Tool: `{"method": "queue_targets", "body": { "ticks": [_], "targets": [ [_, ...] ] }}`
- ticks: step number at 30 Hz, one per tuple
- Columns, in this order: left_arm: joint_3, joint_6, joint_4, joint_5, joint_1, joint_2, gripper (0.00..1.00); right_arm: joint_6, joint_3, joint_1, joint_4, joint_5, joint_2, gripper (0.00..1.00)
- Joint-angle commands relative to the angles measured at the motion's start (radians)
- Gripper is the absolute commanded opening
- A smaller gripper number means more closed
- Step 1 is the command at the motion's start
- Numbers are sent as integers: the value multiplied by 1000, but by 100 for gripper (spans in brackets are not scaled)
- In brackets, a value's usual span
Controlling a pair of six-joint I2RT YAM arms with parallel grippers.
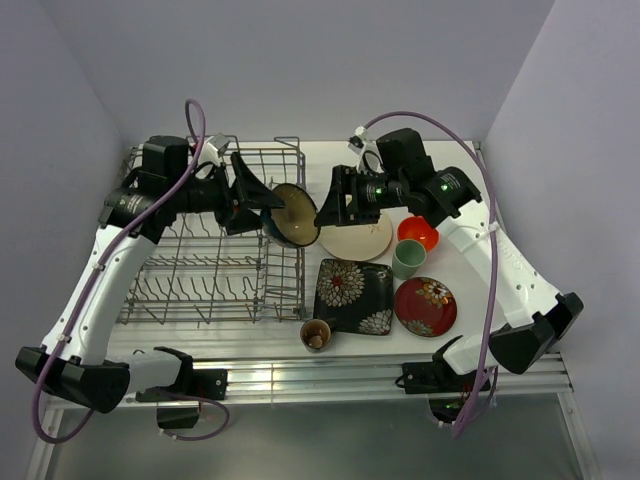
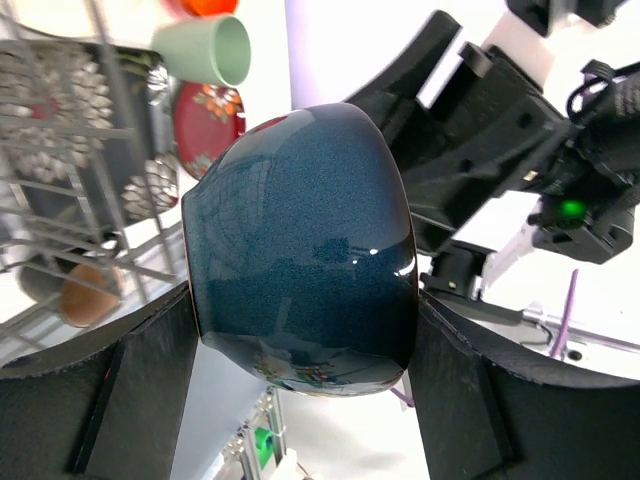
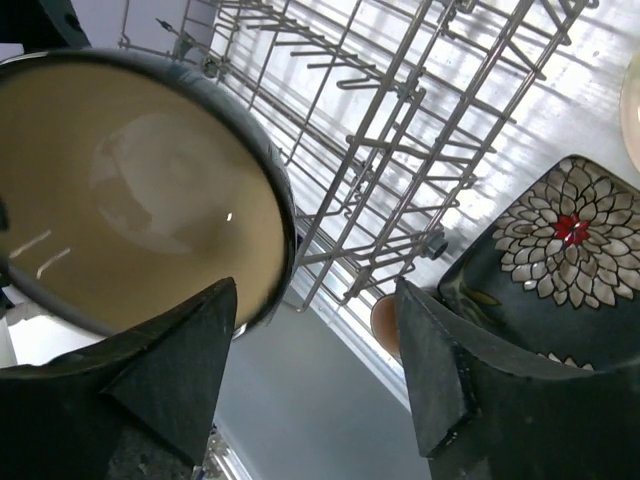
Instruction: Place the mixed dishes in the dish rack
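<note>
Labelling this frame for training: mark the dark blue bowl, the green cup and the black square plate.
dark blue bowl (image 2: 300, 250), left wrist view, glossy outer wall.
green cup (image 1: 408, 260), top external view, middle of the cup.
black square plate (image 1: 352, 296), top external view, centre of its face.

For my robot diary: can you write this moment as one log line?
left gripper: shut on dark blue bowl, tipped sideways | right gripper: open, facing bowl's inside | bowl: at right edge of dish rack
</note>
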Motion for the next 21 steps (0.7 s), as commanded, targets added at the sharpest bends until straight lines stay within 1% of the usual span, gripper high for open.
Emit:
{"method": "queue_targets", "body": {
  "ticks": [1, 2, 3, 4, 8, 11, 14, 15, 21],
  "targets": [
    [46, 59, 9, 35, 46, -43, 0, -10, 69, -12, 27, 12, 1, 72],
    [52, 68, -14, 35, 55, -42, 0, -8, 72, -15, 24, 14, 3, 73],
    [62, 79, -20, 35, 63, -40, 0, -6, 75, -20, 24, 14, 6, 78],
    [68, 85, -26, 33, 78, -39, 0, -8, 79, -21, 24, 15, 6, 79],
    [132, 134, -97, 6, 118, -24, 0, -6, 92, -50, 16, 27, 5, 80],
    [180, 185, -172, -42, 151, -2, 0, -16, 82, -69, 10, 23, -8, 80],
    [265, 247, -245, -100, 177, 24, 0, -28, 49, -93, 10, 3, -25, 80],
    [287, 261, -294, -125, 181, 33, 0, -31, 40, -103, 10, 0, -28, 80],
    [384, 312, -368, -269, 201, 85, 0, -37, 10, -116, 10, -14, -54, 80]
  ]
}}
